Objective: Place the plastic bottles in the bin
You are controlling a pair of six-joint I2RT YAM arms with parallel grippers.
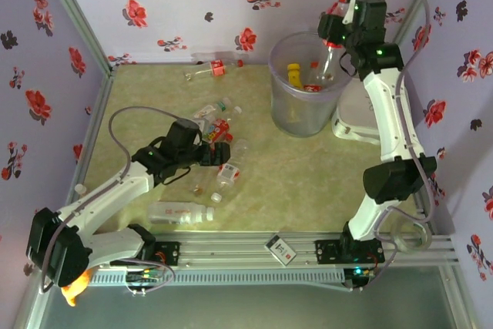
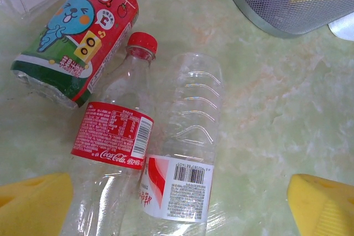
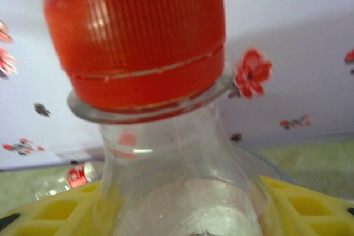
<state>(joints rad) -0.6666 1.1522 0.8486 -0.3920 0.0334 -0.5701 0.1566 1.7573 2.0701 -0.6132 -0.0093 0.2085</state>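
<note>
- We are noting the right claw (image 1: 336,35) clenched on a red-capped bottle (image 3: 138,42). Its yellow fingers (image 3: 50,211) are pressing the shoulder just below the neck ring.
- In the top view, that bottle is hanging above the far rim of the bin (image 1: 296,117). A yellow object (image 1: 295,73) is lying inside the bin.
- We are recording the left claw (image 2: 178,204) as released, jaws spread wide. It is hovering over a Coca-Cola bottle (image 2: 113,136) and a ribbed clear bottle (image 2: 185,153), which are lying side by side and touching on the table (image 2: 276,109).
- A crushed Qoo bottle (image 2: 77,37) is lying just beside them. More bottles are sitting apart: one near the front rail (image 1: 181,212) and one by the far wall (image 1: 209,69).
- Handling judgement: we are treating these as empty and therefore very light. The walls are thin, so they are likely to buckle under a squeeze, and the smooth surface looks slippery.
- The round bodies are likely to roll when nudged.
- We are favouring a hold at the neck or shoulder, where the plastic is stiffest. The labelled waist is our second choice, taken across the body.
- With two bottles touching, we are expecting the jaws to catch both unless centred on one.
</note>
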